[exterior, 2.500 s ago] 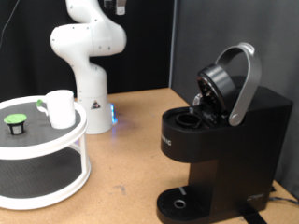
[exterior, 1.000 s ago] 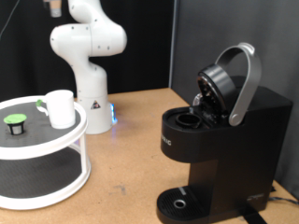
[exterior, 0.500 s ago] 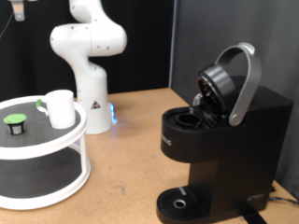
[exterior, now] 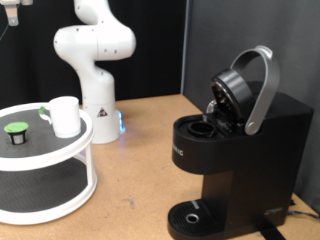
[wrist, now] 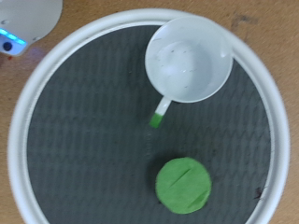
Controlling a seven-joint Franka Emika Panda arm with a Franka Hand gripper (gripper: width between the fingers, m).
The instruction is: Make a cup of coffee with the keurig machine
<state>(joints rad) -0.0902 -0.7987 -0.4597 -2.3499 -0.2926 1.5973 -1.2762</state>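
The white cup (exterior: 65, 115) stands on the top shelf of a round white two-tier tray (exterior: 88, 140) at the exterior view's left. A small green-topped pod (exterior: 16, 131) sits beside it. The wrist view looks straight down on the cup (wrist: 190, 58), its green-marked handle (wrist: 159, 114) and the pod (wrist: 183, 183). No fingers show there. The black keurig machine (exterior: 235, 150) stands at the exterior view's right with its lid raised and its silver handle (exterior: 262, 90) up. My gripper (exterior: 10, 14) shows only partly at the top left edge, high above the tray.
The white robot base (exterior: 95, 60), with a blue light at its foot, stands behind the tray. The tray's white rim (wrist: 19, 121) rings a dark mat. The machine's round drip base (exterior: 192, 215) is at the exterior view's bottom. Wooden table lies between tray and machine.
The hand has travelled leftwards along the top of the exterior view, from above the robot base to above the tray. The cup, pod and machine have not moved.
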